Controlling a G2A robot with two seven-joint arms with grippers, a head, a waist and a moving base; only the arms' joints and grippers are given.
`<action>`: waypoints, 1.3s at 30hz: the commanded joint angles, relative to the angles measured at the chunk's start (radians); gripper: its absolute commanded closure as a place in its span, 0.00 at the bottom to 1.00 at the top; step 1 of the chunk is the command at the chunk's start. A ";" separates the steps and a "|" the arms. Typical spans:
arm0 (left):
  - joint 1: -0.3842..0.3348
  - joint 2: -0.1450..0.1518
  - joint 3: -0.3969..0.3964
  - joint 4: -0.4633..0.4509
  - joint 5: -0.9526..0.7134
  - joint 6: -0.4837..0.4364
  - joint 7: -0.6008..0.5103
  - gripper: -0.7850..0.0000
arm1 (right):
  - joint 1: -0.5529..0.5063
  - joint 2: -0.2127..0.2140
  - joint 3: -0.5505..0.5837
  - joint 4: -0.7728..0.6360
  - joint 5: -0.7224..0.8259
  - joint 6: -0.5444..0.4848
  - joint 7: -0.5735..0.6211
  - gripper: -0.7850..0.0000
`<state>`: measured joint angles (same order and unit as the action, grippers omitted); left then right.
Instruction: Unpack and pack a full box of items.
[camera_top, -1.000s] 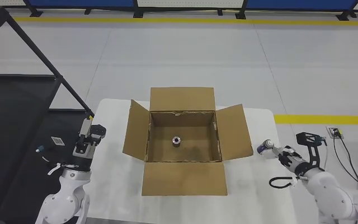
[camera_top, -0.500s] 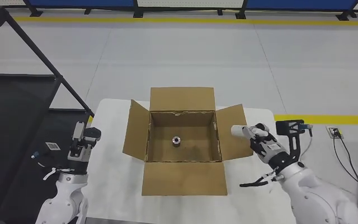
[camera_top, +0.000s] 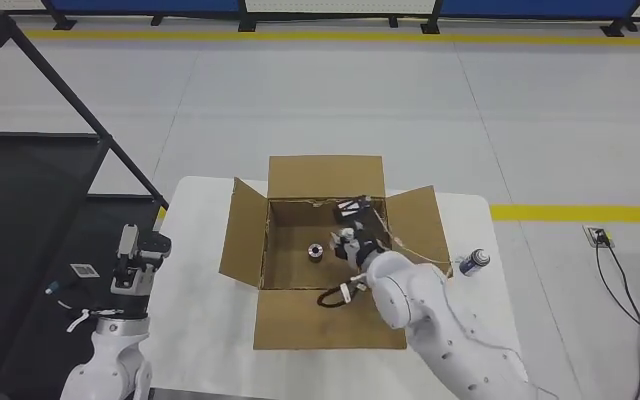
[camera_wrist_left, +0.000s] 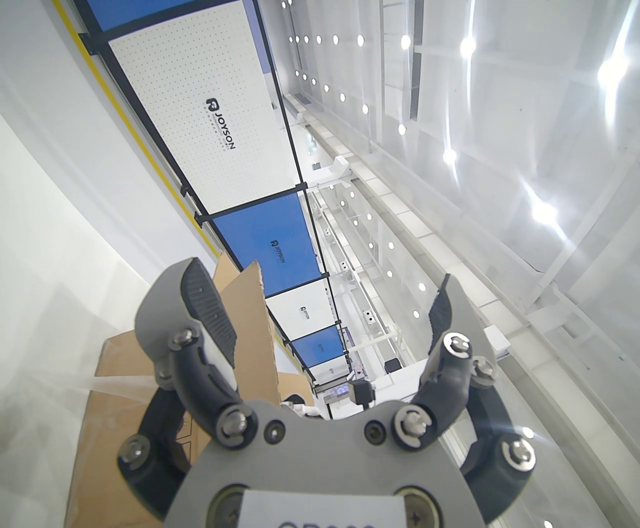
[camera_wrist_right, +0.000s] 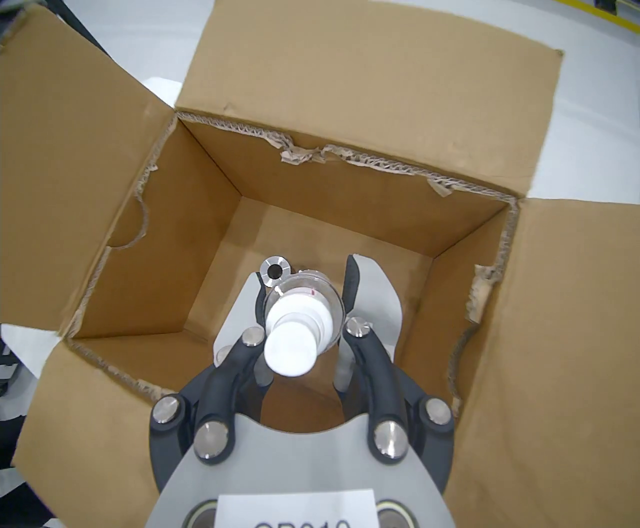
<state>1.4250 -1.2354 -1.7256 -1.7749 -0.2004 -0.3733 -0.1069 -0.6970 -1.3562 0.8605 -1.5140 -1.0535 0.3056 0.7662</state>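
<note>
An open cardboard box (camera_top: 325, 320) stands mid-table with all flaps folded out. My right gripper (camera_top: 350, 238) hangs over its opening, shut on a clear bottle with a white pump cap (camera_wrist_right: 295, 330); in the right wrist view this gripper (camera_wrist_right: 305, 280) points down into the box (camera_wrist_right: 350, 220). On the box floor below stands a small metal cylinder (camera_wrist_right: 274, 270), which the top view shows near the middle (camera_top: 314, 251). My left gripper (camera_top: 140, 258) is off the table's left edge, open and empty, and in its own view (camera_wrist_left: 320, 295) it points upward.
A small can with a blue top (camera_top: 473, 262) stands on the white table (camera_top: 200, 290) right of the box. The right flap (camera_top: 420, 235) slopes up beside my right arm. A black frame and dark mat lie left of the table.
My right arm has swung from the table's right edge to over the box, carrying the bottle. The can stays where it was. My left gripper has drifted slightly left.
</note>
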 joint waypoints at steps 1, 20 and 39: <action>0.001 0.000 -0.004 0.001 -0.002 -0.002 -0.005 0.00 | 0.056 -0.023 -0.048 0.100 0.014 0.021 -0.013 1.00; 0.005 0.000 -0.036 0.012 -0.024 0.001 -0.040 0.00 | 0.270 -0.191 -0.203 0.632 0.079 0.086 -0.120 0.54; -0.019 -0.001 -0.022 0.015 -0.011 0.014 -0.061 0.00 | -0.040 -0.055 0.165 -0.048 -0.121 0.000 0.102 0.00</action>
<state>1.4086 -1.2363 -1.7500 -1.7607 -0.2136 -0.3614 -0.1668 -0.6773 -1.4302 0.9613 -1.4370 -1.1488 0.3283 0.8292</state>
